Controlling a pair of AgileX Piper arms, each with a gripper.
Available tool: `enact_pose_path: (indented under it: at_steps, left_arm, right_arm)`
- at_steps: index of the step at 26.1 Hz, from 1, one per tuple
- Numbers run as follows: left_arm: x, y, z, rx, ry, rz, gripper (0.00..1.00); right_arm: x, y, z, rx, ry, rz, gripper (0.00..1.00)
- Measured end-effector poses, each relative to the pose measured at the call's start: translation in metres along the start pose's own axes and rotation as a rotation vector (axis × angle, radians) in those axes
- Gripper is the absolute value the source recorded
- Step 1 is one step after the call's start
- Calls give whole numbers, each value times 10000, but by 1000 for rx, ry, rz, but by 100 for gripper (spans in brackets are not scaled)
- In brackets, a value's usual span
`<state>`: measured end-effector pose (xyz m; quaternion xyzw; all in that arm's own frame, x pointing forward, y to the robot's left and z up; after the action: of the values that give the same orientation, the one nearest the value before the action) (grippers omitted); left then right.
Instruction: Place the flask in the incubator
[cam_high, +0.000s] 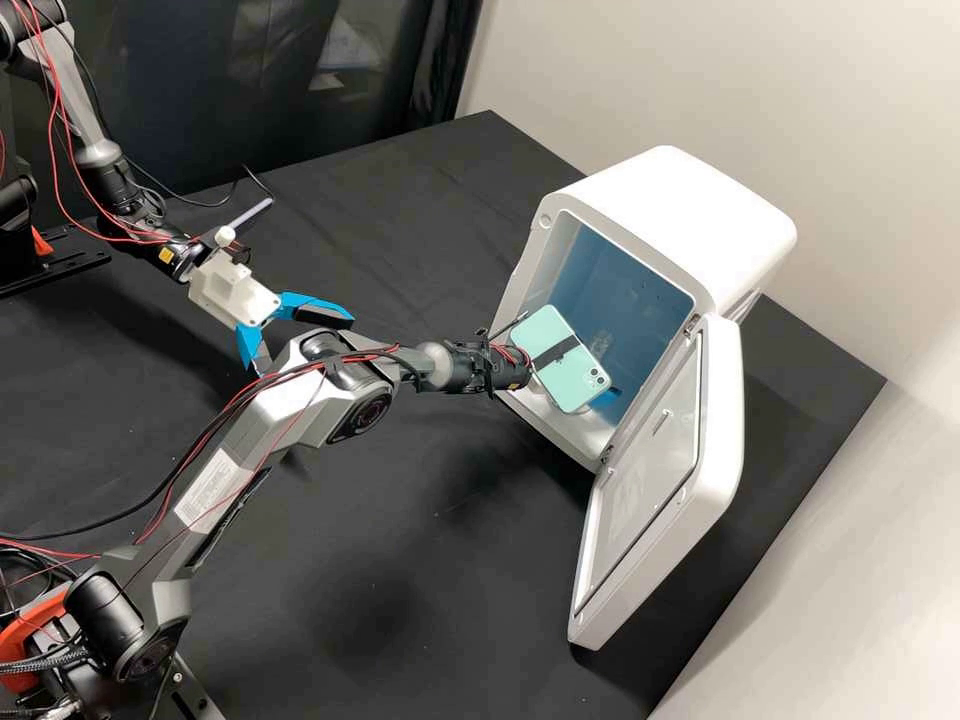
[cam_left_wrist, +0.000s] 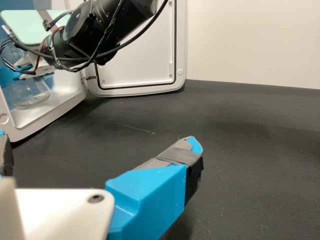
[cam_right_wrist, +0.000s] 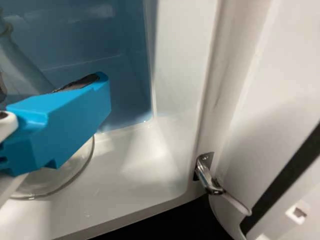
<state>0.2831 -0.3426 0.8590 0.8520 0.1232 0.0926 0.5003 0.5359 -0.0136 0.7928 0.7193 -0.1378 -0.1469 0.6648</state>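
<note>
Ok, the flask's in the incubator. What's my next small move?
Probably release the flask, if the right gripper holds it, before backing out. It looks upright with its base on the incubator floor, well inside the open door.

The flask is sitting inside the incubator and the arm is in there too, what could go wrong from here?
The flask stands fairly close to the incubator's front lip with the right arm reaching in beside it; pulling back could tip it or drag it out. The arm's loose wires hang at the opening's edge and might snag there.
</note>
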Motion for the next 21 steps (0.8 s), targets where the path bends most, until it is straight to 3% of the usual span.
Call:
enact_pose_path:
  at_steps: [16,17,21]
  left_arm:
    - [3,-6,25,1,-7,-2,100]
    - [4,-8,32,1,-10,-2,100]
    - [4,-7,31,0,-8,-2,100]
  right_arm:
    - [16,-4,14,-2,-7,9,0]
    - [16,-4,14,-2,-7,9,100]
    - [16,0,15,-24,-8,13,100]
